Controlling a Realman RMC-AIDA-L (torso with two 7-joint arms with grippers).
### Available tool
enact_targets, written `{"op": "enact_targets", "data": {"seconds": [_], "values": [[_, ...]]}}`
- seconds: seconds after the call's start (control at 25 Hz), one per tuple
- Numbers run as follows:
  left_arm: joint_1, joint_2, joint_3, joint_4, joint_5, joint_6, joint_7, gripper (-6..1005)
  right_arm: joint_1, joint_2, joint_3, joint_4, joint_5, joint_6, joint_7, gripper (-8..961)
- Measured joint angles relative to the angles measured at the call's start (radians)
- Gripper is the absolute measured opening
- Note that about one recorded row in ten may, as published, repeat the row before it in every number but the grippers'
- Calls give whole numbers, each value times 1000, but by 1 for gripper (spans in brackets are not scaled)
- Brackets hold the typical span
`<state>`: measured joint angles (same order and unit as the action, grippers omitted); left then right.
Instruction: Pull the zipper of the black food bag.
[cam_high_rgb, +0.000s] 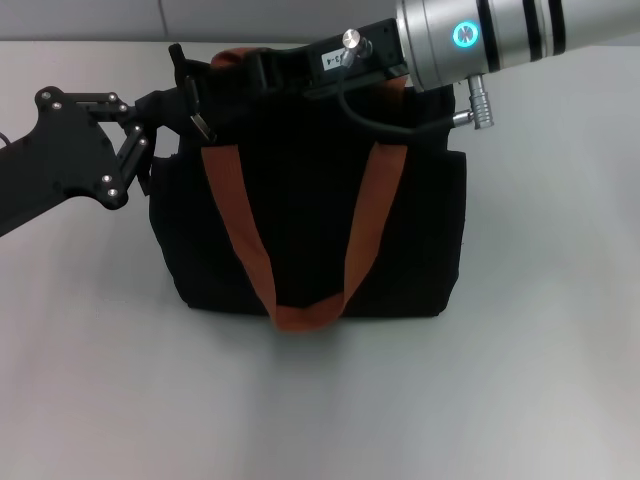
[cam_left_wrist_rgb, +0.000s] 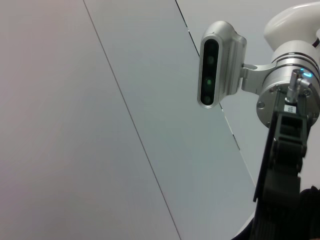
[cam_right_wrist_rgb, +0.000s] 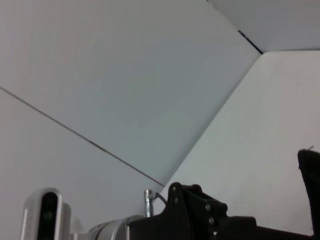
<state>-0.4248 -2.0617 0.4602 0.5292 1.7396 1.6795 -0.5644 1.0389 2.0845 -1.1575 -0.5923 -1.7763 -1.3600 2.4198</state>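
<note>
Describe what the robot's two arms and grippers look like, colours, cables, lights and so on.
The left gripper is matte black, with plate linkages and silver screws. The right gripper is a black block with a white label, on a silver cylindrical wrist with black bands, a glowing cyan ring, a black cable and a metal connector.

The black food bag is stood upright on the tabletop, its rust-brown handle draped down the front; the zipper cannot be seen.

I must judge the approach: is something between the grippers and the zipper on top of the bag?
Cannot tell: the zipper is not visible. The right gripper and left gripper already sit at the black food bag's top edge, hiding it.
</note>
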Motion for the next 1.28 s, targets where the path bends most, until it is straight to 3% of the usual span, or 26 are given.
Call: {"op": "enact_targets", "data": {"seconds": [0.48, 0.6, 0.8, 1.28], "values": [[-6, 0, 0, 0, 0, 0, -5, 27, 10, 2, -52, -4, 0, 26, -8, 727], [-7, 0, 0, 0, 0, -4, -8, 26, 11, 2, -64, -8, 0, 35, -9, 543], [-9, 0, 1, 0, 0, -9, -10, 26, 13, 2, -66, -12, 0, 36, -11, 544], [-14, 0, 4, 0, 0, -27, -11, 26, 16, 3, -77, -16, 3, 42, -23, 424]]}}
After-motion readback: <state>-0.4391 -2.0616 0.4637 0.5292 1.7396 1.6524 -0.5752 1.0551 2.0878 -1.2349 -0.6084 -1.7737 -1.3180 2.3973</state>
